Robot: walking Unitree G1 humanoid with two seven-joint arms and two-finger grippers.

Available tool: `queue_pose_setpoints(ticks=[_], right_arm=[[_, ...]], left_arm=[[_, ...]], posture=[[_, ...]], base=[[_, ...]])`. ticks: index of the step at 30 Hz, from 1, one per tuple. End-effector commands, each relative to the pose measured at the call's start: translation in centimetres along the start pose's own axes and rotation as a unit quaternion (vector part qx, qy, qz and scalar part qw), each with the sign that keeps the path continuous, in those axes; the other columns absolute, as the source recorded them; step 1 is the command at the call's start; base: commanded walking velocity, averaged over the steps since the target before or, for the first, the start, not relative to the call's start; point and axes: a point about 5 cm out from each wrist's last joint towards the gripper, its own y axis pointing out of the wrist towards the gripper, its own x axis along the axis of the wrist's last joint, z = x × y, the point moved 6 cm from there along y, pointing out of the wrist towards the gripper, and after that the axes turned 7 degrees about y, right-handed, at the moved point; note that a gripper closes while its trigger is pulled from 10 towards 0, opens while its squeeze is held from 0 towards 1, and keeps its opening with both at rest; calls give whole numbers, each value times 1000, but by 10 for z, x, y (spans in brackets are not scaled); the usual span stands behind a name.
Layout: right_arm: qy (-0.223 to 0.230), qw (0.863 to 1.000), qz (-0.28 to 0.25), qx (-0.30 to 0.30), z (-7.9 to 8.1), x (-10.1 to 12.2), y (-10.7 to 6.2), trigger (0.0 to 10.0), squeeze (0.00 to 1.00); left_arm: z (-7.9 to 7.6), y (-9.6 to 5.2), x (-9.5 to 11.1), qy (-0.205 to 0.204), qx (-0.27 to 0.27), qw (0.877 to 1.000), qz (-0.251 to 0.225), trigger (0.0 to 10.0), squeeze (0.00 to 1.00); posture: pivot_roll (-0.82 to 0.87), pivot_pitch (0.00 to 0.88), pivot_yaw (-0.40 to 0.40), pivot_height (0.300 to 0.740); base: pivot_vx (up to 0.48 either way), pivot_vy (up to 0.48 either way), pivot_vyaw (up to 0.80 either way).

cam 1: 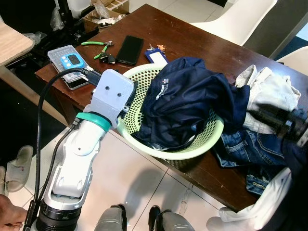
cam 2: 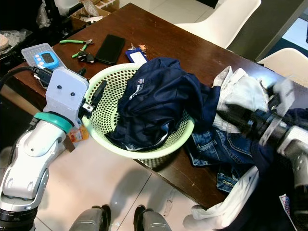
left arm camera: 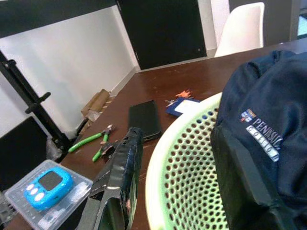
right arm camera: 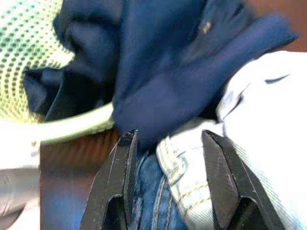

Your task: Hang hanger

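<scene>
Right gripper [right arm camera: 168, 158], its black fingers spread apart, hovered over the pale grey garment [cam 2: 240, 96] and blue jeans [cam 2: 216, 144] on the dark brown wooden table [cam 1: 192, 43]. No hanger could be found. Left gripper [left arm camera: 117, 191], state unclear, waited beside the light green perforated plastic basket [cam 1: 139, 82] holding navy clothing [cam 1: 187, 96]; a black phone [cam 1: 130, 49] and green-handled pliers [cam 1: 96, 44] lay near.
</scene>
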Motion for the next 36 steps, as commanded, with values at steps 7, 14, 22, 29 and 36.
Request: queue_pose_setpoints(ticks=[7,14,22,29,36], right_arm=[[-2,999,40,30,7,-13,6,10000,0],[15,998,13,57,21,-13,26,9686,0],[64,993,-55,81,40,-7,61,9373,0],[93,990,-84,72,39,-2,70,9529,0],[120,987,-108,10,19,-3,74,9765,0]], left_arm=[[-6,0,0,-2,-9,1000,-2,10000,0],[-5,0,-2,-1,-8,1000,1,10000,0],[-4,0,-4,0,-4,1000,4,10000,0],[-4,0,-5,1,-3,1000,7,10000,0],[-4,0,-6,2,-2,1000,10,10000,0]], posture=[[61,101,-36,740],[66,102,-35,740],[72,101,-37,740],[74,101,-39,740],[72,103,-38,740]], base=[[0,0,0],[0,0,0],[0,0,0],[0,0,0],[0,0,0]])
